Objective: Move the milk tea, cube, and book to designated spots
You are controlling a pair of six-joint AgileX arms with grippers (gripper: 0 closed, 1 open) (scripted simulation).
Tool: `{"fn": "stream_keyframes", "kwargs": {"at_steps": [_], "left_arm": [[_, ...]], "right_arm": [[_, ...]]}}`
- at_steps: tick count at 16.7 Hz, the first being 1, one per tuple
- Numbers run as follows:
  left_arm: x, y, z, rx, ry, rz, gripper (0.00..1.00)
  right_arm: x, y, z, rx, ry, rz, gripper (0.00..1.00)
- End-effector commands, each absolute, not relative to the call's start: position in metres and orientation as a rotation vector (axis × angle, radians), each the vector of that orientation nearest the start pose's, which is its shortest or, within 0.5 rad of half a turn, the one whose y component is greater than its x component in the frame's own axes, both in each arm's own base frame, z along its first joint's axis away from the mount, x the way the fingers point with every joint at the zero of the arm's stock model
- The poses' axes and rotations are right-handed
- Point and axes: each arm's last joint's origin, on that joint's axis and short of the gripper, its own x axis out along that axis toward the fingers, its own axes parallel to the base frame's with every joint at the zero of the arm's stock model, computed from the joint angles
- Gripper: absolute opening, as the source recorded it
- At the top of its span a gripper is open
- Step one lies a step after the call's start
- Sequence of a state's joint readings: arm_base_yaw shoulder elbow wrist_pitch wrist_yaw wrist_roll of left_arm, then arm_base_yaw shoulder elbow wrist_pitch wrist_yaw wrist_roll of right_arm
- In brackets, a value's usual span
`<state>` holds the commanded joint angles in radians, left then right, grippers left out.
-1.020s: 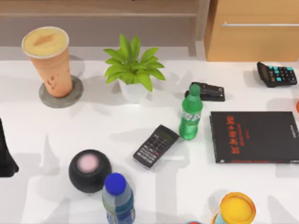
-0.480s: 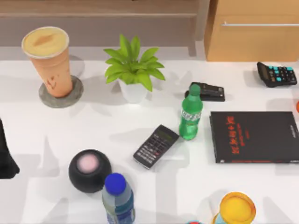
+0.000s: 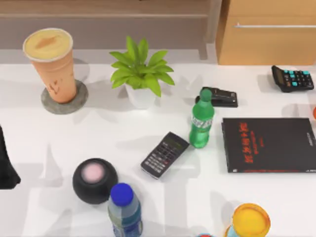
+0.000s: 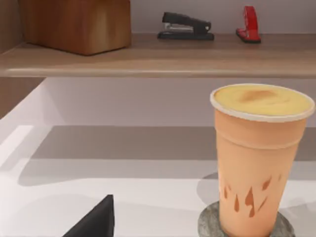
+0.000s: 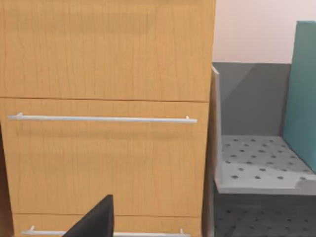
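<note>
Left gripper (image 3: 6, 165) near the milk tea

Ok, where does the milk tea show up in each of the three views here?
Top view: the milk tea stands upright at the table's far left, on a round grey coaster.
Left wrist view: the cup is close up, upright on the same coaster.
Right wrist view: not in it; a wooden drawer front faces the camera.
Shared landmark: the grey coaster.
</note>
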<state>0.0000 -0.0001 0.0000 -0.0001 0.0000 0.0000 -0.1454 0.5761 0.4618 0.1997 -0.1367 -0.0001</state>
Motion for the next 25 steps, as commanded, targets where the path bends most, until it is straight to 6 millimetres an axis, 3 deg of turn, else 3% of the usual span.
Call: {"fn": "stream_keyframes", "kwargs": {"at_steps": [3,5,9,12,17,25], "left_arm": [[0.106,-0.001,0.160,0.000,0.000,0.000,1.00],[0.106,-0.001,0.160,0.000,0.000,0.000,1.00],[0.106,-0.001,0.160,0.000,0.000,0.000,1.00],[0.106,-0.001,0.160,0.000,0.000,0.000,1.00],[0.106,-0.001,0.160,0.000,0.000,0.000,1.00],[0.106,-0.001,0.160,0.000,0.000,0.000,1.00]], "right_arm": [[0.212,-0.039,0.314,-0.027,-0.042,-0.008,1.00],[0.260,-0.060,0.318,-0.024,-0.006,-0.009,1.00],[0.350,-0.113,0.296,-0.012,0.044,-0.007,1.00],[0.396,-0.151,0.271,-0.009,0.047,-0.006,1.00],[0.430,-0.189,0.249,-0.021,0.010,-0.007,1.00],[0.435,-0.189,0.249,-0.023,0.006,-0.006,1.00]]}}
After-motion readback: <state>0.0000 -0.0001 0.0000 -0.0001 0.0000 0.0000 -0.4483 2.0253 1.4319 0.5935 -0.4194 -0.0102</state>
